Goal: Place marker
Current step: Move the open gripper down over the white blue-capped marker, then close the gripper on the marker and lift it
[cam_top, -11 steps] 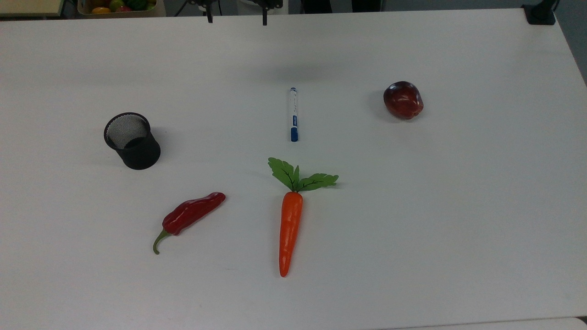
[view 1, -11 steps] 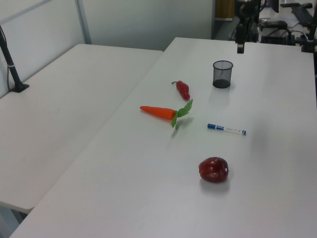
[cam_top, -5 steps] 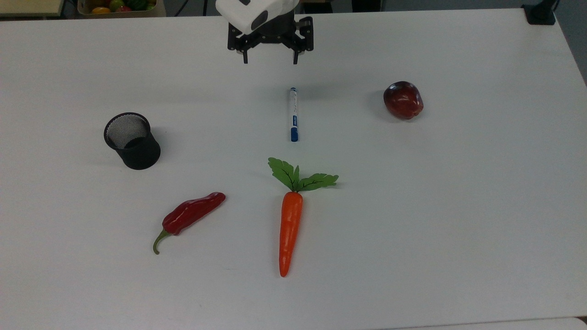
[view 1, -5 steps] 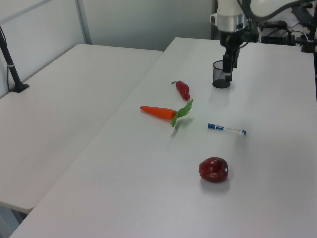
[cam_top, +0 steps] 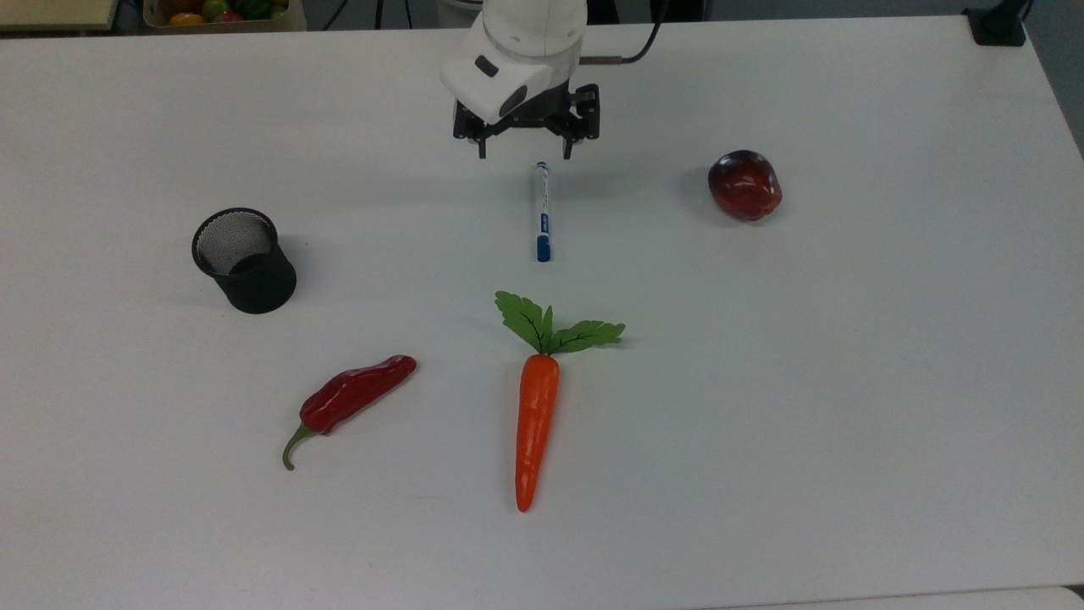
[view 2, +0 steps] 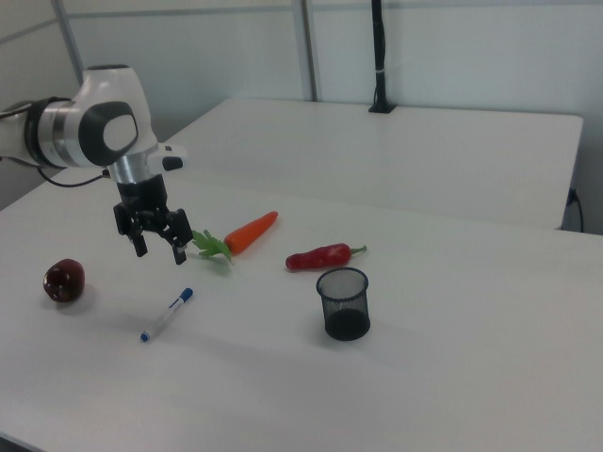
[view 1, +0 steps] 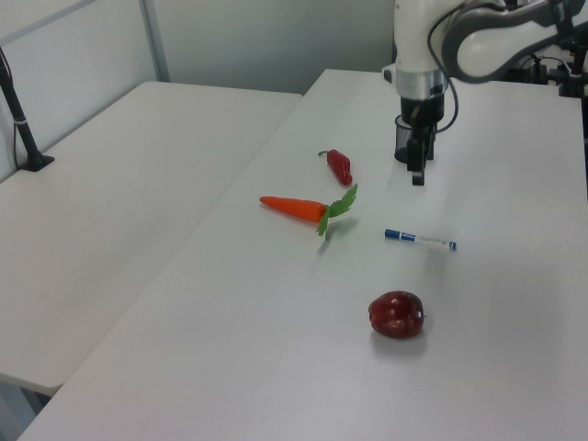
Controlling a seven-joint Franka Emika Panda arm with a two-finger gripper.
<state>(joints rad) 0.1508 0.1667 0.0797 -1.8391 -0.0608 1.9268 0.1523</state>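
The marker [cam_top: 542,212] is slim and white with a blue cap. It lies flat near the middle of the white table [cam_top: 847,381], cap toward the carrot. My gripper [cam_top: 524,156] hangs open and empty just beyond the marker's small blue end tip, above the table and apart from the marker. In the left view the gripper [view 1: 418,171] stands in front of the black mesh cup [view 1: 404,140], with the marker [view 1: 420,239] lower down. In the right view the gripper [view 2: 160,252] is up and to the left of the marker [view 2: 168,314].
The black mesh cup [cam_top: 246,263] stands at the top view's left. A red pepper [cam_top: 356,394] and an orange carrot [cam_top: 535,424] with green leaves lie nearer the front edge. A dark red apple [cam_top: 745,185] sits at the top view's right.
The arm has swung in from the table's far edge and come down toward the marker's far end, fingers still open. Nothing on the table has moved.
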